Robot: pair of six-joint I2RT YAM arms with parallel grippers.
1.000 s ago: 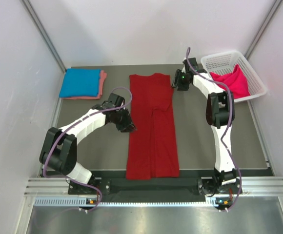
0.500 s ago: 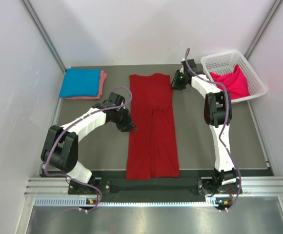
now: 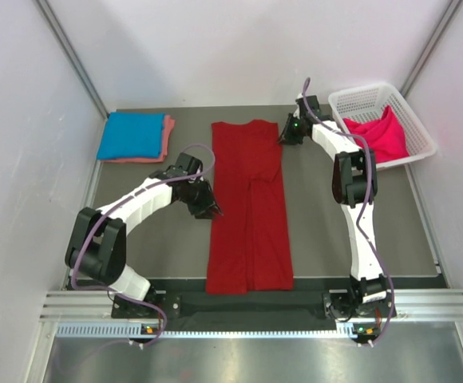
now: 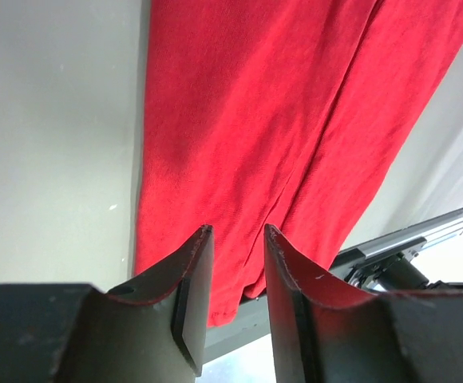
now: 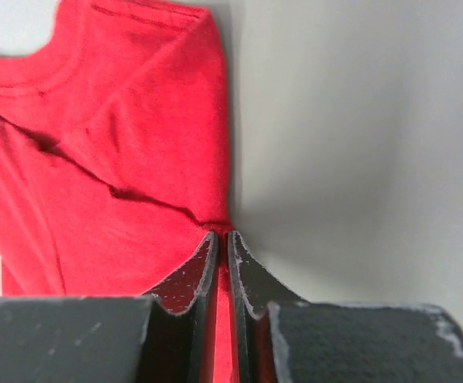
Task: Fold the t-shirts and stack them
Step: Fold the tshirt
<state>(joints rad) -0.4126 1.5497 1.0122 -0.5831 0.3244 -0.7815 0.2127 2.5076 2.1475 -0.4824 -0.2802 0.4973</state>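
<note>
The dark red t-shirt (image 3: 247, 215) lies folded into a long strip down the middle of the table, collar at the far end. My right gripper (image 3: 282, 137) is at its far right corner and shut on the cloth edge (image 5: 136, 159), which is pinched between the fingertips (image 5: 223, 234). My left gripper (image 3: 213, 212) is at the shirt's left edge about halfway down. It stands open (image 4: 235, 231), with the red cloth (image 4: 255, 120) visible through the gap. A folded blue t-shirt (image 3: 130, 134) rests on a salmon pink one (image 3: 168, 128) at the far left.
A white lattice basket (image 3: 359, 94) at the far right corner holds a crumpled hot pink t-shirt (image 3: 379, 132). The metal rail (image 3: 247, 307) with both arm bases runs along the near edge. White walls enclose the table on three sides.
My right gripper moved slightly left onto the shirt's far right corner and shut on the cloth. My left gripper stayed at the left edge and widened a little.
</note>
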